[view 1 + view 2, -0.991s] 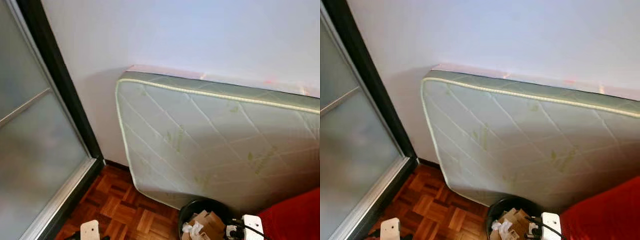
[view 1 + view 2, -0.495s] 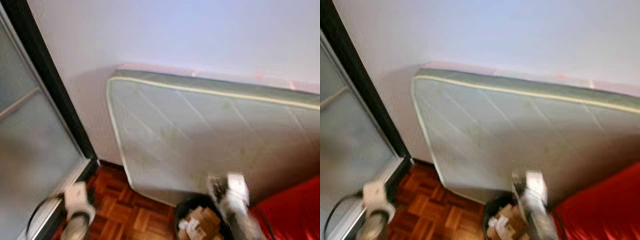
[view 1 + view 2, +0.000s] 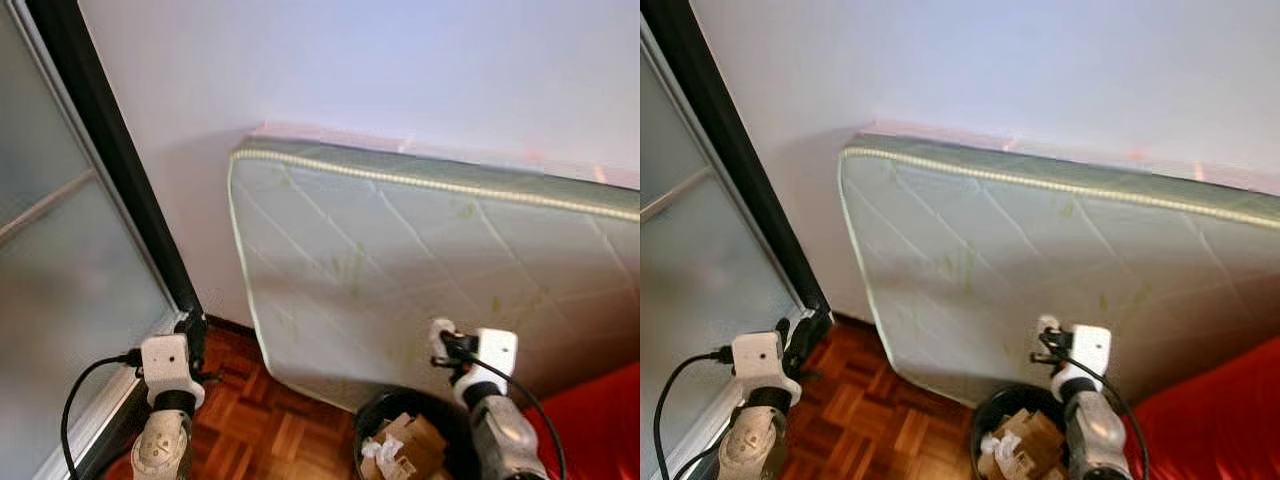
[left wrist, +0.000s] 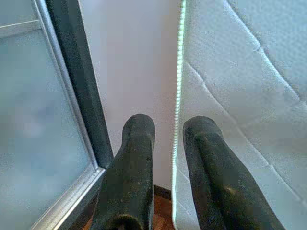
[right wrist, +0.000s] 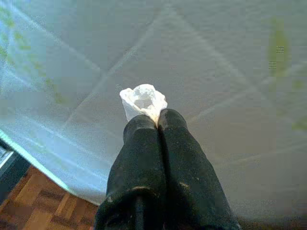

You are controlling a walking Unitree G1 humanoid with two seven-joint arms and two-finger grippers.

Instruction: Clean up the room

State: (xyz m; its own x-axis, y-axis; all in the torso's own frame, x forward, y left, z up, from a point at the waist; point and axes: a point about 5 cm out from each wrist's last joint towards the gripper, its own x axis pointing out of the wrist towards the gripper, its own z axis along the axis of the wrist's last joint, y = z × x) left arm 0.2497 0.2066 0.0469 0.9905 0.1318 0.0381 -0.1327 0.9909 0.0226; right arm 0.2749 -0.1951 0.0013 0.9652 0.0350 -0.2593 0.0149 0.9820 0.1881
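My right gripper pinches a white paper scrap tight; the left gripper gapes empty. The bin sits at six o'clock; releasing now risks missing it.

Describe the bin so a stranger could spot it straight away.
A pale quilted mattress leans on its edge against the white wall. At the foot of it, on the wooden parquet floor, beside the red fabric, stands the round black bin. It is the one dark container there, stuffed with brown cardboard pieces and crumpled white paper.
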